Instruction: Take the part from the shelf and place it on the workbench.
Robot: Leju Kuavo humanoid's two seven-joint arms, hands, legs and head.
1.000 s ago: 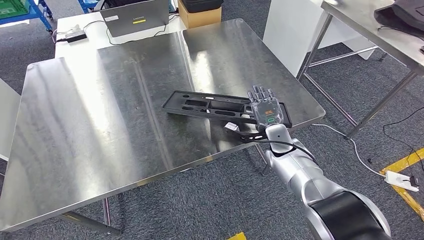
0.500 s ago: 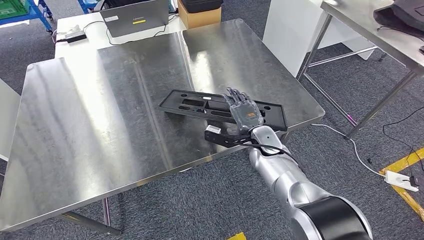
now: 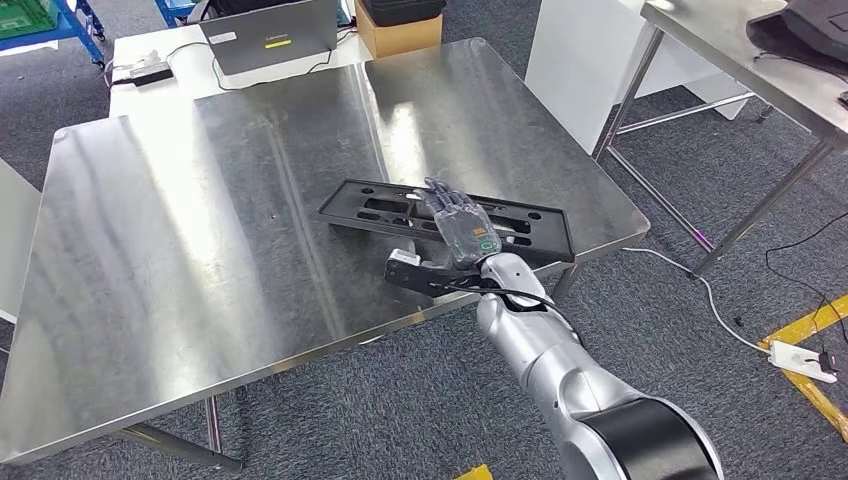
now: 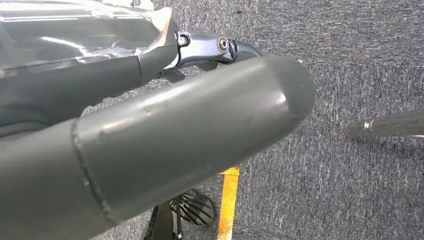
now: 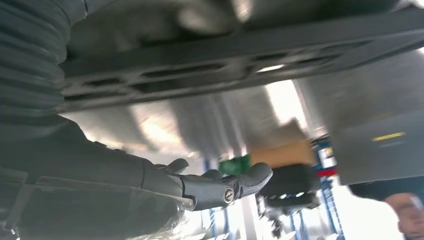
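Observation:
The part (image 3: 370, 210) is a long flat black plastic panel with several cut-outs. It lies on the steel workbench (image 3: 200, 250) near the front right edge. My right hand (image 3: 462, 230) stretches flat over the panel's middle, fingers extended and spread, gripping nothing; I cannot tell whether it touches. The right wrist view has the panel (image 5: 240, 55) close by, with a grey finger (image 5: 220, 187) standing apart from it. My left hand (image 4: 175, 135) hangs over grey carpet, its thumb and a finger apart, with nothing between them.
A laptop (image 3: 270, 35) and a cardboard box (image 3: 400, 30) sit beyond the workbench's far edge. Another steel table (image 3: 740, 50) stands at the right. A cable and a white power strip (image 3: 800, 360) lie on the carpet. A person (image 5: 405, 210) is blurred in the right wrist view.
My right hand has slid left along the panel, from its right end to its middle. The panel has shifted only slightly to the left.

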